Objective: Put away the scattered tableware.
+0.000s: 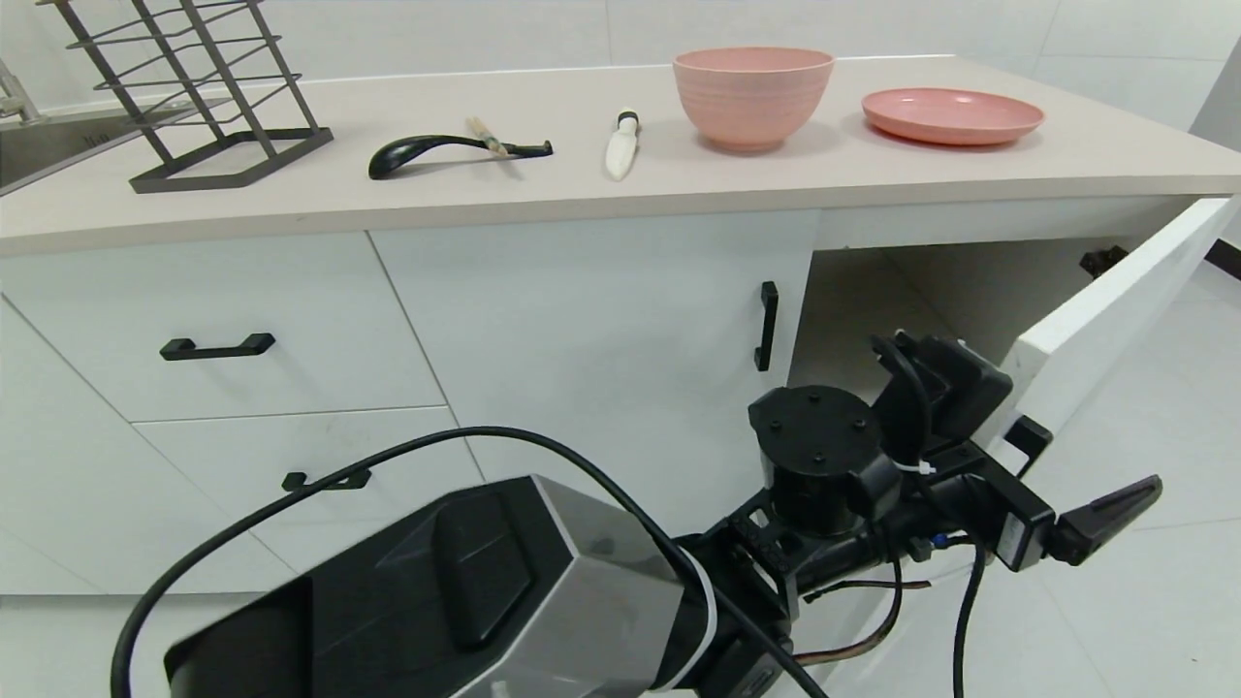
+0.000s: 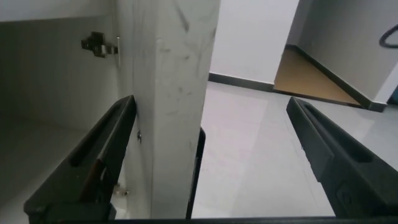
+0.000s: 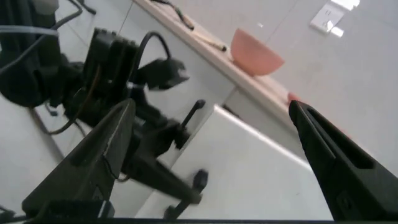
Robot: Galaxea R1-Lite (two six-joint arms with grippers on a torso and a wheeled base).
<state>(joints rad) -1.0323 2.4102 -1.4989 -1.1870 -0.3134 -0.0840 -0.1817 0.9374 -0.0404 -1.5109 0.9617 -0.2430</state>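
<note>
On the countertop (image 1: 873,170) lie a pink bowl (image 1: 753,95), a pink plate (image 1: 952,114), a black spoon (image 1: 427,150), a wooden stick (image 1: 488,138) across its handle and a white utensil (image 1: 620,145). Below the plate, the cabinet door (image 1: 1115,310) stands swung out. My left gripper (image 1: 1042,475) is open at the door's free edge near its black handle (image 1: 1026,434). In the left wrist view the gripper (image 2: 211,102) straddles the door edge (image 2: 177,93), one finger on the cabinet side. My right gripper (image 3: 211,107) is open and empty, facing the door (image 3: 249,168) and the bowl (image 3: 256,53).
A black wire dish rack (image 1: 194,97) stands at the counter's left beside a sink (image 1: 48,145). Drawers with black handles (image 1: 216,346) fill the left cabinet front. A shut door with a vertical handle (image 1: 767,325) borders the open compartment (image 1: 921,291). Pale floor (image 1: 1163,582) lies to the right.
</note>
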